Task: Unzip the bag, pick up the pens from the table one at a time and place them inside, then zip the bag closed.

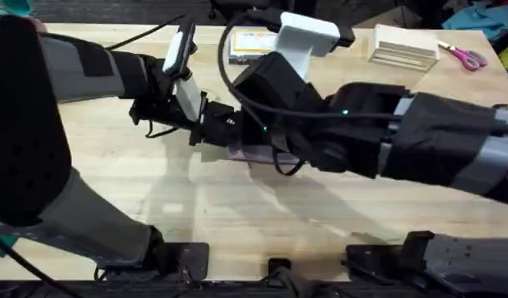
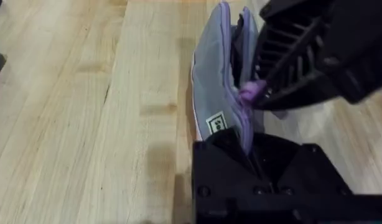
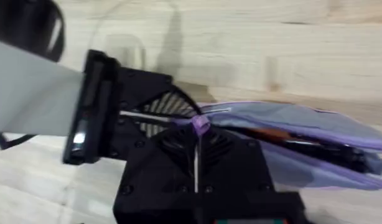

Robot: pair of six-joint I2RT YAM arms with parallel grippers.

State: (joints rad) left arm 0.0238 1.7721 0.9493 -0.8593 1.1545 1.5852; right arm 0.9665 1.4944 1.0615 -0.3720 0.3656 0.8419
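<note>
Right jaws [image 3: 196, 134] pinching shut on lilac zipper pull [image 3: 200, 123], apparently working zip. Left jaws [image 2: 250, 149] clamping bag [image 2: 216, 87] end, likely anchoring it against the tug. Bag lying on bench [image 1: 237, 207] between both jaws, mouth gaping beyond right jaws. Pens [image 3: 303, 142], one orange-red, one black, sitting inside opening. Judgement: loading done, closing step pending.

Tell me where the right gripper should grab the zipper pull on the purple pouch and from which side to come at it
Pinch the lilac zipper pull itself, the small tab standing up from the bag's top seam. Come down from above with the fingers either side of the seam: the right gripper already sits closed on it that way, while the left gripper clamps the bag's end. Pens already lie inside.
</note>
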